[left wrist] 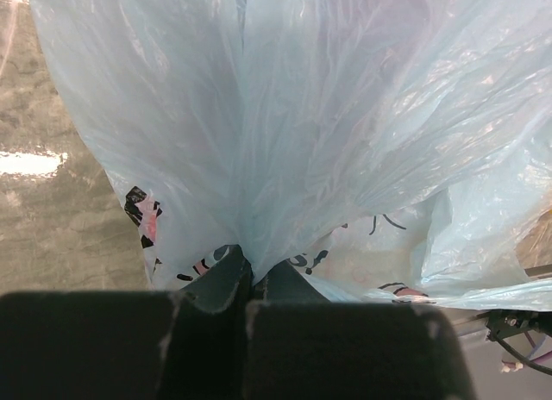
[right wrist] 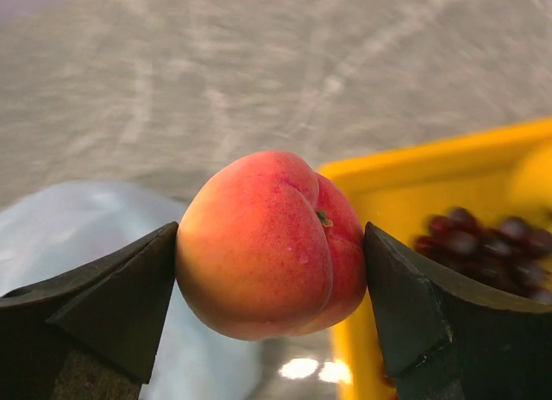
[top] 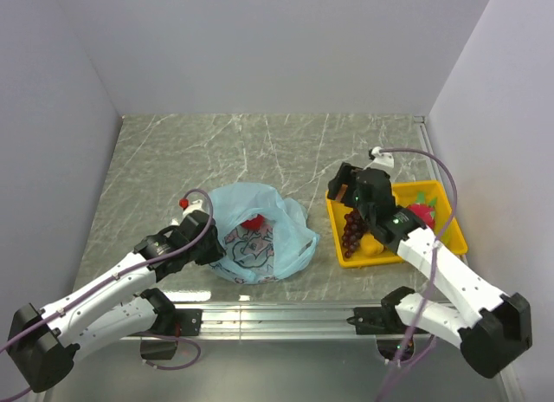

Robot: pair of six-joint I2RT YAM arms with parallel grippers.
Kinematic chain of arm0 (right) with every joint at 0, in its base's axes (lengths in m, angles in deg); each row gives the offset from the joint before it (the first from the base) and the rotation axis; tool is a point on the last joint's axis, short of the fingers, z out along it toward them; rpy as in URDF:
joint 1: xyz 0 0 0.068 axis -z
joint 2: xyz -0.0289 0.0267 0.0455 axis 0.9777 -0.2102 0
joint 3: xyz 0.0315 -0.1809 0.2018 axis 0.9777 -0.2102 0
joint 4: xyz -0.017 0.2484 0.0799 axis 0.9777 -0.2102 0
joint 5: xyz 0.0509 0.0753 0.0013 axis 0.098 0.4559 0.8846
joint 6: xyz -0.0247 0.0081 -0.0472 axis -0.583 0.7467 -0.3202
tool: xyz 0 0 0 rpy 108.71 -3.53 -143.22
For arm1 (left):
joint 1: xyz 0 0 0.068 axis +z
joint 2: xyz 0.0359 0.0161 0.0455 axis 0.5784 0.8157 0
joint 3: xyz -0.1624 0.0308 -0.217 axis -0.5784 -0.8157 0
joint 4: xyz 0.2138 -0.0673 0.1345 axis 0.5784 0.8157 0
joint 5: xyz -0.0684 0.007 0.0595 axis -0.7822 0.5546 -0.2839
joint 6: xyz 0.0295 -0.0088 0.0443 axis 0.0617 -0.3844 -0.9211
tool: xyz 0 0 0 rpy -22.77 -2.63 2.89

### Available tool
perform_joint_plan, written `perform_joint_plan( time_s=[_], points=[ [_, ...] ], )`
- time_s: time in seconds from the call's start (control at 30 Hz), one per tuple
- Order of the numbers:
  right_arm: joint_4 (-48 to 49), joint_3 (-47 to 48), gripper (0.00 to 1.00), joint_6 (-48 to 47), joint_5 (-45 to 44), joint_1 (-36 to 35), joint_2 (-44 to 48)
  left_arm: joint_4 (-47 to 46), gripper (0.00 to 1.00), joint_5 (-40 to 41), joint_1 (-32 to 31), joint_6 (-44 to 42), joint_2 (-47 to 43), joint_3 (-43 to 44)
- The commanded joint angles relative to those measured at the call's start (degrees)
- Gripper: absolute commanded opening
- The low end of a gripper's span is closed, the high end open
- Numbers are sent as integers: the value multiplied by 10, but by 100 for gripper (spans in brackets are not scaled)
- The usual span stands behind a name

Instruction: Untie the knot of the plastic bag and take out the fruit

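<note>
The light-blue plastic bag lies at the table's front centre with its mouth open; no knot shows. A red apple sits inside it. My left gripper is shut on the bag's left edge; in the left wrist view the gripper pinches a fold of the printed plastic bag. My right gripper is shut on a pink-orange peach, held above the table between the bag and the yellow tray. In the top view the right gripper hides the peach. A dark grape bunch lies in the tray.
The yellow tray stands right of the bag, with a bigger red fruit with green leaves in it. White walls close in the left, back and right. A metal rail runs along the near edge.
</note>
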Motion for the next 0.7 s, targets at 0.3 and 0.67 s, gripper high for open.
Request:
perform_joint_plan(
  time_s=[0.3,0.67],
  points=[
    [72,-52,12,-10,74,130,-178,-7,1,14,0,-1,-16,23],
    [-16,-29,92,-16,15,128,-128,-5,0,15,-1,2,-21,23]
  ],
)
